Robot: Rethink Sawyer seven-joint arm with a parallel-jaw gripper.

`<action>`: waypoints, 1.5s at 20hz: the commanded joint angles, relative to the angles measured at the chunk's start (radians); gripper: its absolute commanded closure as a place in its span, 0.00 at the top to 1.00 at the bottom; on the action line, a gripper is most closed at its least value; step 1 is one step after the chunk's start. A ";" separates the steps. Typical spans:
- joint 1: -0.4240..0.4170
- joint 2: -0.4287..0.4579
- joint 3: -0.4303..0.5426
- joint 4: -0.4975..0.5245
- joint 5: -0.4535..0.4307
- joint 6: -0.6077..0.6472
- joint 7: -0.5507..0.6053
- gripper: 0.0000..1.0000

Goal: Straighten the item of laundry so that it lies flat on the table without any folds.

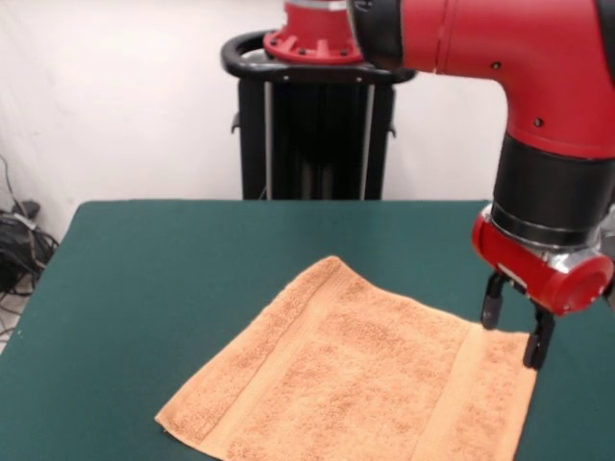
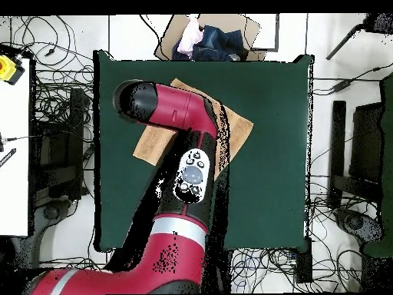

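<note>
- A light orange-tan towel (image 1: 356, 384) lay spread flat on the dark green tabletop (image 1: 173, 279), turned at an angle, with woven bands near two ends.
- The red and black arm's gripper (image 1: 516, 331) hung with fingers apart high over the towel's right edge.

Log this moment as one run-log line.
towel: spread flat on table, no folds visible | gripper: open, above towel's right edge | grasp: none

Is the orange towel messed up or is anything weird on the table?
Nothing stands out. The towel lies spread flat on the green table, turned at an angle to its edges, with no folds showing. The tool hangs open well above the towel's right edge.
</note>
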 commanded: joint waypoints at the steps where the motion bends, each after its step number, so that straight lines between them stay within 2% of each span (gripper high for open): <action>1: -0.078 -0.052 0.211 0.256 0.067 -0.013 -0.033 1.00; 7: -0.168 -0.083 0.376 0.383 0.128 -0.114 -0.095 1.00; 13: -0.214 -0.088 0.423 0.404 0.079 -0.123 -0.106 1.00; 16: -0.201 -0.075 0.407 0.372 0.034 -0.128 -0.078 1.00; 23: -0.134 0.029 0.314 0.186 -0.041 -0.091 -0.019 1.00; 30: -0.100 0.172 0.232 -0.174 -0.134 0.093 0.010 1.00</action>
